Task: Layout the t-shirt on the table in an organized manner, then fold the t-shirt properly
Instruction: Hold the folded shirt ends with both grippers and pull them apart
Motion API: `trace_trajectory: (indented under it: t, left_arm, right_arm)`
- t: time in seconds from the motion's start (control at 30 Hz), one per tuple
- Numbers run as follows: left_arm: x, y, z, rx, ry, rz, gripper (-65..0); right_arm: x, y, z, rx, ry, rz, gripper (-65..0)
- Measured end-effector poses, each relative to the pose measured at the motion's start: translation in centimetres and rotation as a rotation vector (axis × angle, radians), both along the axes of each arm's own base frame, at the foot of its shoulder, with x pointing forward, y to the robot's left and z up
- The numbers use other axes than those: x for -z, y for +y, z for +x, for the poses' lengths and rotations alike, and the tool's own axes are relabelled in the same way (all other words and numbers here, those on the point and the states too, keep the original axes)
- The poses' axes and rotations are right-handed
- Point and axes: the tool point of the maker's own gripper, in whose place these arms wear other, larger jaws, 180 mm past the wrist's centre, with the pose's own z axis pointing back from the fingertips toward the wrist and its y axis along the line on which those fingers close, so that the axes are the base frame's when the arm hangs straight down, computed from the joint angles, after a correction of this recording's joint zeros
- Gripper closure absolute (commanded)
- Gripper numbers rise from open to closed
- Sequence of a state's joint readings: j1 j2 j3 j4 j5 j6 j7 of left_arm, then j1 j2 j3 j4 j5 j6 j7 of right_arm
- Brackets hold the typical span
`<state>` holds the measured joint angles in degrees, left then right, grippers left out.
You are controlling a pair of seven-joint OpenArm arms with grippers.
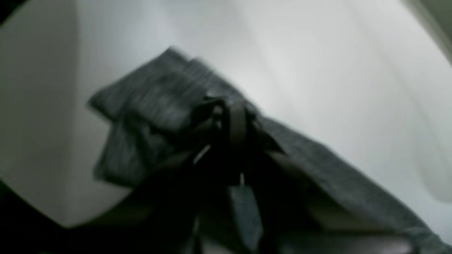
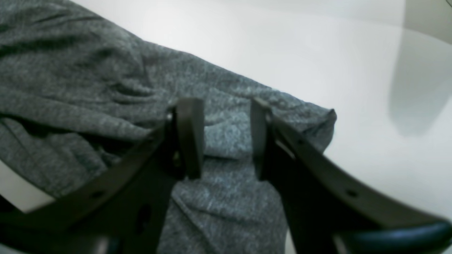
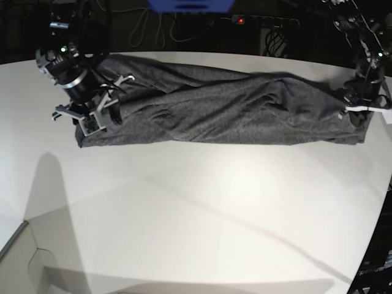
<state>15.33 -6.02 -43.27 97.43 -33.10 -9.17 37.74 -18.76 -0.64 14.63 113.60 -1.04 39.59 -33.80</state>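
The dark heather-grey t-shirt (image 3: 220,110) lies stretched in a long, wrinkled band across the far part of the white table (image 3: 196,208). At its right end in the base view, my left gripper (image 3: 358,110) is shut on the fabric. The blurred left wrist view shows that gripper (image 1: 226,106) pinching a folded bunch of the t-shirt (image 1: 159,91) above the table (image 1: 317,70). At the other end my right gripper (image 3: 92,119) stands open. In the right wrist view, that gripper (image 2: 225,106) has its fingers apart over a fold of the t-shirt (image 2: 88,70) near the cloth's corner.
Cables and a power strip (image 3: 245,20) with a red light run beyond the table's far edge. The table's curved edge (image 3: 373,233) drops off at the right. A seam and a cut corner (image 3: 24,257) mark the near left.
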Motion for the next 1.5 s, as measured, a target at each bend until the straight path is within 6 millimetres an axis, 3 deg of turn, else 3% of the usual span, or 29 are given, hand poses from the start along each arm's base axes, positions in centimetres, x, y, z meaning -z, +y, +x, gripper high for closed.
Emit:
trace_trajectory:
  t: [0.1, 0.23, 0.47, 0.63, 0.7, 1.0, 1.17, 1.33, 1.5]
  left_arm:
    - [-1.4, -0.5, 1.0, 0.051, -0.045, 0.026, 0.0]
    - [-5.3, -1.3, 2.1, 0.094, -0.142, 0.083, 0.0]
    - [-10.2, -2.6, 2.8, 0.135, -0.284, 0.090, 0.0]
    - [-10.9, 1.4, 0.5, 0.013, -0.283, 0.128, 0.0]
    - [-10.4, 2.2, -0.2, -0.008, -0.268, 0.131, 0.0]
    - [-4.1, 2.0, -0.8, 0.058, -0.155, 0.047, 0.0]
    - [-1.8, 2.4, -1.0, 0.029, -0.122, -0.008, 0.0]
    - [-2.9, 2.3, -0.5, 0.040, -0.137, 0.011, 0.0]
    - [-10.2, 0.4, 3.3, 0.127, -0.333, 0.114, 0.0]
  right_arm:
    - [0.1, 0.0, -0.1, 0.000, 0.004, 0.000, -22.5]
    - [0.1, 0.0, -0.2, -0.001, 0.003, 0.001, -22.5]
    - [0.1, -0.1, -0.2, 0.002, 0.004, 0.000, -22.5]
    - [0.1, -0.1, -0.2, 0.003, 0.005, -0.001, -22.5]
    - [0.2, -0.1, -0.3, 0.003, 0.007, 0.000, -22.5]
    - [0.2, 0.0, -0.3, 0.000, 0.007, 0.001, -22.5]
    - [0.3, 0.0, -0.3, 0.000, 0.009, 0.001, -22.5]
    - [0.3, 0.0, -0.3, 0.000, 0.009, 0.001, -22.5]
    - [0.3, 0.0, -0.3, 0.001, 0.008, 0.002, -22.5]
